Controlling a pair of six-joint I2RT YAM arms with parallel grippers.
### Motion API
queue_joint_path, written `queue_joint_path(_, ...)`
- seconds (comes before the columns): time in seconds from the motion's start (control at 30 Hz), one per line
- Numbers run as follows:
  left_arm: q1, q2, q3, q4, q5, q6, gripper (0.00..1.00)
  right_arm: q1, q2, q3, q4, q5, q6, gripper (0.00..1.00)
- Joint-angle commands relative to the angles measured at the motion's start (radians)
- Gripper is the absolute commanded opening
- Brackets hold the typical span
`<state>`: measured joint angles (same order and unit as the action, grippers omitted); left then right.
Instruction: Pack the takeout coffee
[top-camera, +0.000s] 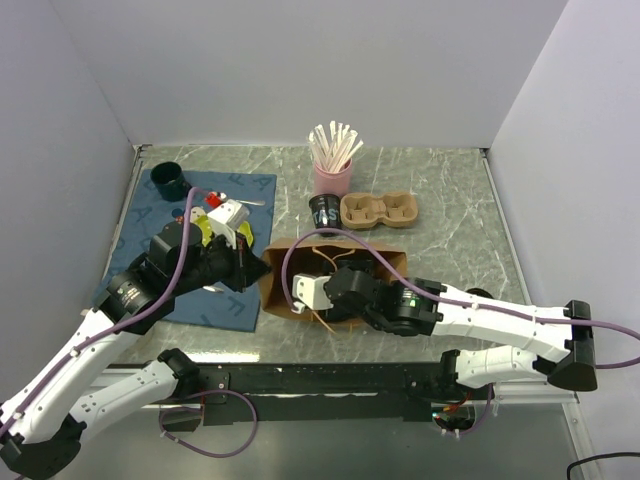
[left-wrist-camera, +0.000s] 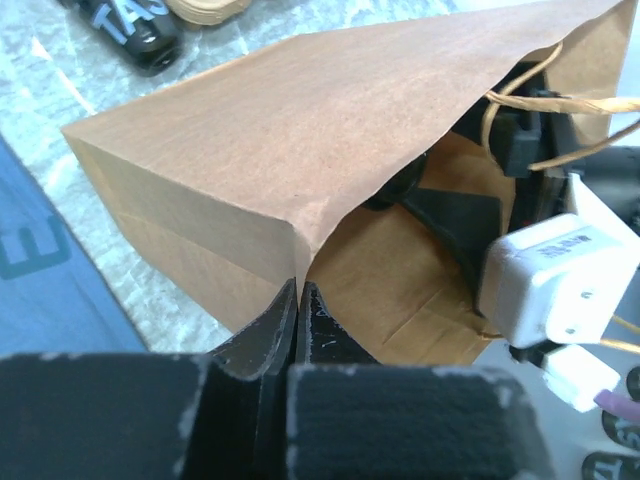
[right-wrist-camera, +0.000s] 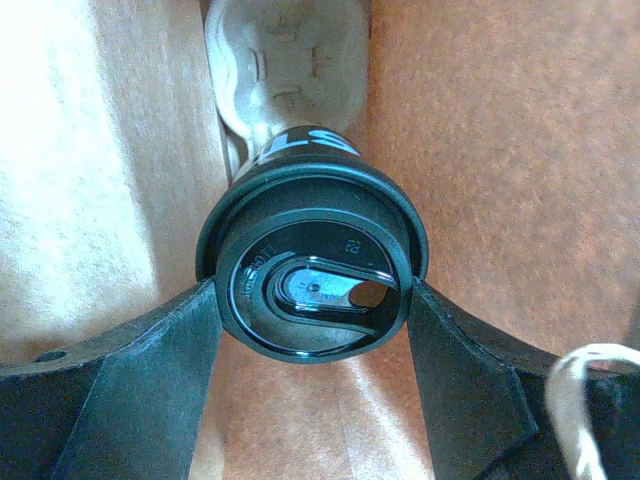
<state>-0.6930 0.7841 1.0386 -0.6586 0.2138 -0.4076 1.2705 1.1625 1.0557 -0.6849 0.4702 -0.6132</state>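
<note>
Brown paper bag (left-wrist-camera: 250, 150) opens toward our right gripper (right-wrist-camera: 312, 300), which is inside it and pinches the black-lidded coffee cup (right-wrist-camera: 315, 270). The cup's long axis points deeper into the bag. Our left gripper (left-wrist-camera: 300, 305) is clamped on the bag's rim.

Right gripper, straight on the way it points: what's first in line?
The right gripper is clamped on the lidded cup inside the paper bag. Beyond the cup lies a pale moulded shape deeper in; probably that first, depth unclear.
</note>
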Motion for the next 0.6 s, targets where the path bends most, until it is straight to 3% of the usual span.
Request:
queue_joint_path(0.0,0.003,-0.017,-0.008,0.053,0.122,0.026,0.01,0.007,-0.04,-0.022,0.051,0.041,-0.095,0.42)
queue_joint_path(0.33,0.003,-0.039,-0.081,0.102,0.214,0.065,0.01,-0.051,0.049,-0.026,0.188,0.015,-0.206,0.43)
queue_joint_path(0.57,0.012,-0.057,-0.1,0.091,0.193,0.09,0.01,-0.085,0.043,-0.028,0.16,-0.022,-0.244,0.43)
